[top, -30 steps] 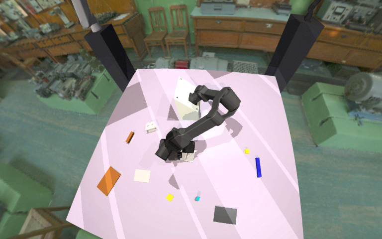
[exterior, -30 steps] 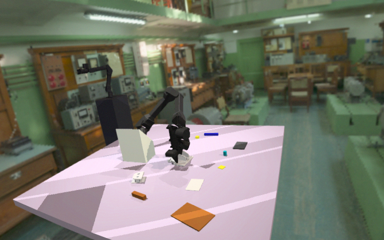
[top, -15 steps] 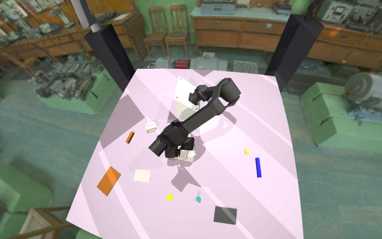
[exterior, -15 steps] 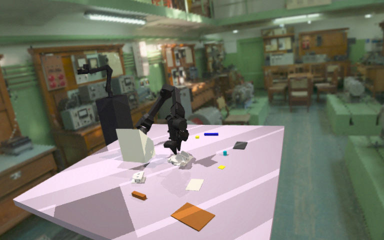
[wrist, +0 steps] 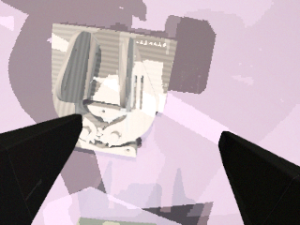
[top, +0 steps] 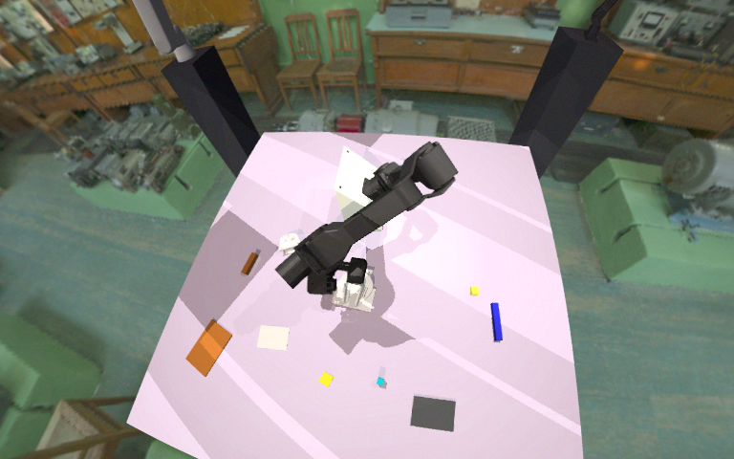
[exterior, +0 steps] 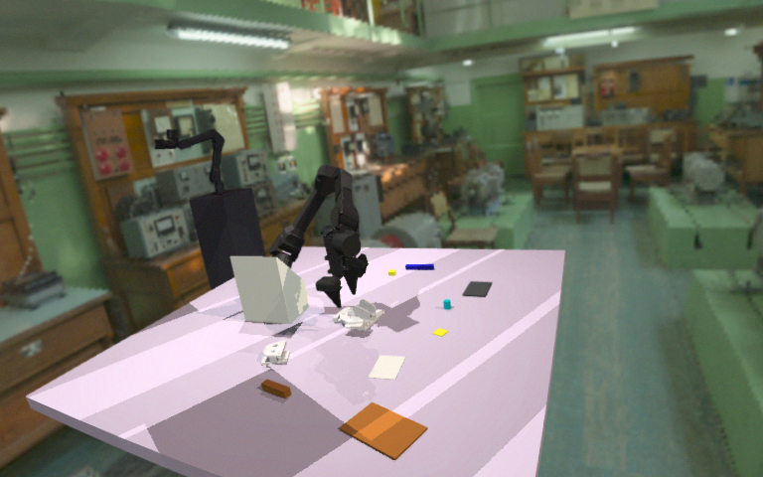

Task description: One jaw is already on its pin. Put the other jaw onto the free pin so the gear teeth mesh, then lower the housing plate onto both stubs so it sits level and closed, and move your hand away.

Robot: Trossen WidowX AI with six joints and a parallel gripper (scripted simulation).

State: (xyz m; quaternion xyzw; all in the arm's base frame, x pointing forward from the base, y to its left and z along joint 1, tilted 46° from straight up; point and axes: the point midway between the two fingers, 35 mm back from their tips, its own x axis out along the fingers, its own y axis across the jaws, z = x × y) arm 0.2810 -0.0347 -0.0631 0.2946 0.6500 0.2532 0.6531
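Observation:
My gripper point(top: 340, 276) point(exterior: 346, 299) point(wrist: 152, 129) is open and empty, above the pale assembly's base point(exterior: 344, 319) point(wrist: 161, 61) and a little to one side. In the wrist view the left jaw point(wrist: 72, 70) and the right jaw point(wrist: 127, 70) lie on the base, roughly parallel with a gap between them. Their toothed round ends, the left gear point(wrist: 88, 133) and the right gear point(wrist: 113, 136), sit side by side close together. Whether the teeth fully mesh or both jaws sit fully down, I cannot tell. The white housing plate point(top: 288, 243) point(exterior: 275, 353) stands apart on the table, with raised parts.
A large white angular block point(top: 352, 184) point(exterior: 261, 289) stands behind the assembly, near the arm. A brown bar point(top: 249, 263) point(exterior: 275, 389) lies near the housing plate. Orange point(top: 208, 347) point(exterior: 383, 430), cream point(top: 273, 337) point(exterior: 386, 367) and dark grey point(top: 433, 413) point(exterior: 477, 288) flat pieces lie around.

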